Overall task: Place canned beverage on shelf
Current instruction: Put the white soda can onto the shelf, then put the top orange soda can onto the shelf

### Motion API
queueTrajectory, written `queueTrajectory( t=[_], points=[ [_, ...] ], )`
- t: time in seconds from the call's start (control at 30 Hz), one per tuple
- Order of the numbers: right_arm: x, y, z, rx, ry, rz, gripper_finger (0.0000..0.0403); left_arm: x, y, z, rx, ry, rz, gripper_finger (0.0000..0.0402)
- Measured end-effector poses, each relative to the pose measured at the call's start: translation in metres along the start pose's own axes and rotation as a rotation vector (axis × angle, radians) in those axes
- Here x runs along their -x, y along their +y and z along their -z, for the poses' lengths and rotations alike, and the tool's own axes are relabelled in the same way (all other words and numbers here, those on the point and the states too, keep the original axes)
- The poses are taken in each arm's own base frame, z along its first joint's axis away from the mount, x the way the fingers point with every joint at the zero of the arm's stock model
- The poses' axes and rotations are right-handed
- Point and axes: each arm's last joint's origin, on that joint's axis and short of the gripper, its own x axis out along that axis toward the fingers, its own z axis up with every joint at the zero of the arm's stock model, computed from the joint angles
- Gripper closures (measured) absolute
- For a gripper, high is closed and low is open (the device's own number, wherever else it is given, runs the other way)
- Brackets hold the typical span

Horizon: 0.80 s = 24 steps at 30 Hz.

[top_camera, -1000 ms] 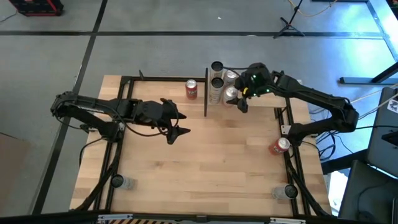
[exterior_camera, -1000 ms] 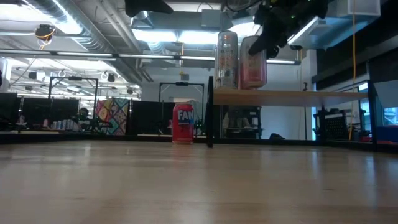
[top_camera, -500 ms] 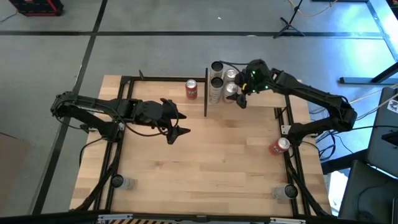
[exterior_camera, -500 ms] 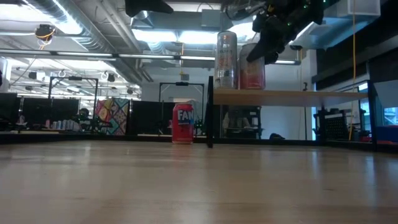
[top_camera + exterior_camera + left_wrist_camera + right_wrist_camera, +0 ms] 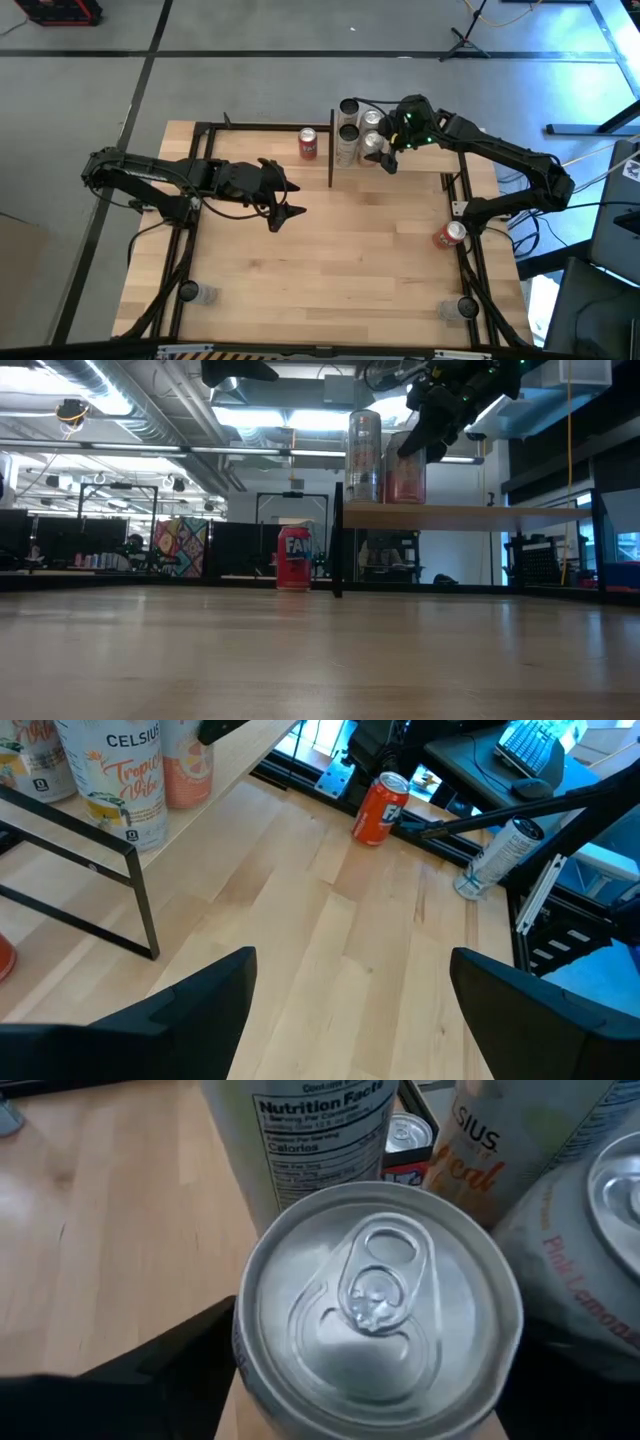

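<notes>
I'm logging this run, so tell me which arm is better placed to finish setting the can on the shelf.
The right. Its tool is over the shelf, straddling the can among the other cans. The left tool hangs open over mid-table, far from the shelf.

Four cans on shelf, another can left

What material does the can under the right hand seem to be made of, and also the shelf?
The can looks like aluminium: a bare silvery matte top with a pull tab. The shelf looks like light, unpainted wood with visible grain, and its posts look like thin black-painted metal. The right hand is at the can.
</notes>
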Motion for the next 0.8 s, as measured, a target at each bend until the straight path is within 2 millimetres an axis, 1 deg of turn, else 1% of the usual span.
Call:
queueTrajectory(
  t=[0.2, 0.33, 0.47, 0.53, 0.67, 0.8],
  points=[
    [0.012, 0.002, -0.002, 0.013, -0.024, 0.05, 0.0042, 0.0, 0.0, 0.0, 0.0, 0.0, 0.001, 0.0072],
    [0.028, 0.007, -0.005, 0.029, -0.072, 0.064, 0.0041, 0.0, 0.0, 0.0, -0.001, 0.001, 0.001, 0.0072],
    [0.051, 0.014, -0.008, 0.031, -0.141, 0.08, 0.0041, 0.0, 0.0, 0.0, -0.001, 0.001, 0.001, 0.0072],
    [0.065, 0.018, -0.013, 0.016, -0.173, 0.086, 0.0041, 0.0, 0.0, 0.0, -0.001, 0.001, 0.001, 0.0072],
    [0.1, 0.029, -0.034, 0.004, -0.228, 0.084, 0.004, 0.0, 0.0, 0.0, -0.008, -0.003, -0.004, 0.0072],
    [0.126, 0.052, -0.054, 0.023, -0.241, 0.066, 0.004, 0.0, 0.002, -0.002, -0.005, -0.039, -0.057, 0.0072]
  ],
)
